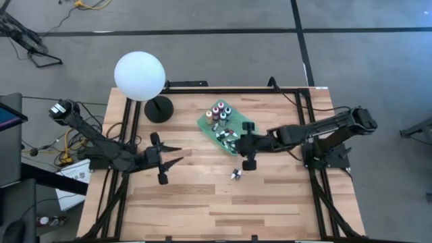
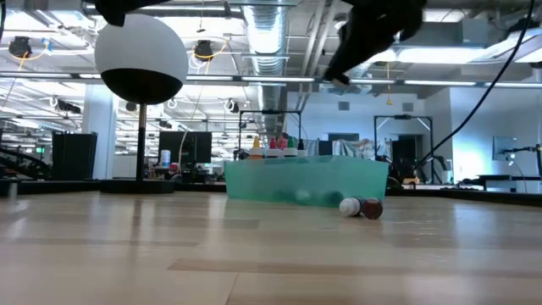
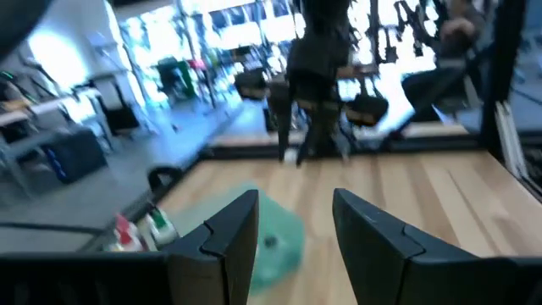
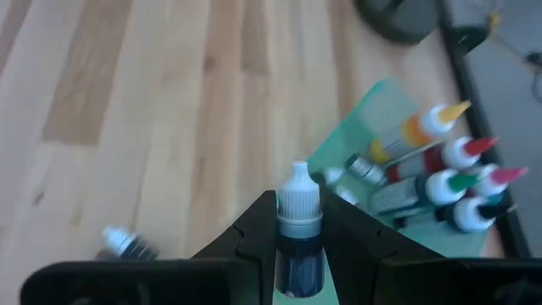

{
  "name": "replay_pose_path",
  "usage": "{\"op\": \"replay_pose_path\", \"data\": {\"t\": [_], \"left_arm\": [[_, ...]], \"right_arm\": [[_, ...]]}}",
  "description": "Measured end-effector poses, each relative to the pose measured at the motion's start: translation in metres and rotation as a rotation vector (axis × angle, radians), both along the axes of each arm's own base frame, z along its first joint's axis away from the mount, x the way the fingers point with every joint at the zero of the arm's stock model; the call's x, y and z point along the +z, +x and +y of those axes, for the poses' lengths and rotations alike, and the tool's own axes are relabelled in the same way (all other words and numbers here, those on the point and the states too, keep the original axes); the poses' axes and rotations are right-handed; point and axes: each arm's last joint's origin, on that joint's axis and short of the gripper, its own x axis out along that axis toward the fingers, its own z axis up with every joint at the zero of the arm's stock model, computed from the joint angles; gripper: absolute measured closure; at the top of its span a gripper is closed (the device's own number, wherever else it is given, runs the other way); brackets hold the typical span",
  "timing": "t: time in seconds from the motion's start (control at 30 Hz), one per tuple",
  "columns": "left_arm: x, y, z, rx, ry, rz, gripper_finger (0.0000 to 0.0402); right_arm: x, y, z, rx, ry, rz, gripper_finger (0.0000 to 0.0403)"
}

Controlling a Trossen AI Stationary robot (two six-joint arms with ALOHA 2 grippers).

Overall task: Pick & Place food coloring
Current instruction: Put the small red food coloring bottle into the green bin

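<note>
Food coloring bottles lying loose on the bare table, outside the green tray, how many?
2: two bottles lie on their sides on the wood, apart from the green tray, near the right gripper. Others may be hidden.

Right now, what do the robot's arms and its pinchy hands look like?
Both arms are dark, jointed, and thin. The left gripper ends in two pointed black jaws, spread like a beak. The right gripper has blocky black jaws. Dark cables trail from the left arm beside the wooden table.

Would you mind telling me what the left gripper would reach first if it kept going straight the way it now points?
Most likely the green tray, judging by the left wrist view. The open left gripper points across bare table toward it and the right arm. Depth is unclear, so it might pass beside the tray.
</note>
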Motion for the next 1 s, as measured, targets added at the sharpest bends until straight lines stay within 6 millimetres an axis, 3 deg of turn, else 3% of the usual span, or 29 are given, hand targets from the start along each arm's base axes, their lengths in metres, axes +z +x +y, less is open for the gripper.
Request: {"op": "replay_pose_path", "data": {"t": [0.33, 0.53, 0.7, 1.0], "left_arm": [[0.001, -0.002, -0.003, -0.025, 0.068, 0.015, 0.0253], [0.018, -0.023, -0.008, -0.132, 0.119, -0.033, 0.0253], [0.008, -0.027, -0.006, -0.159, 0.112, 0.013, 0.0253], [0.008, -0.027, -0.006, -0.157, 0.099, 0.006, 0.0253]], "right_arm": [[-0.007, 0.018, -0.031, -0.082, -0.006, -0.048, 0.0328], [-0.009, 0.019, -0.034, -0.083, 0.018, -0.045, 0.0328], [-0.008, 0.02, -0.037, -0.088, 0.014, -0.05, 0.0328], [-0.012, 0.021, -0.06, -0.157, 0.026, -0.04, 0.0328]]}}
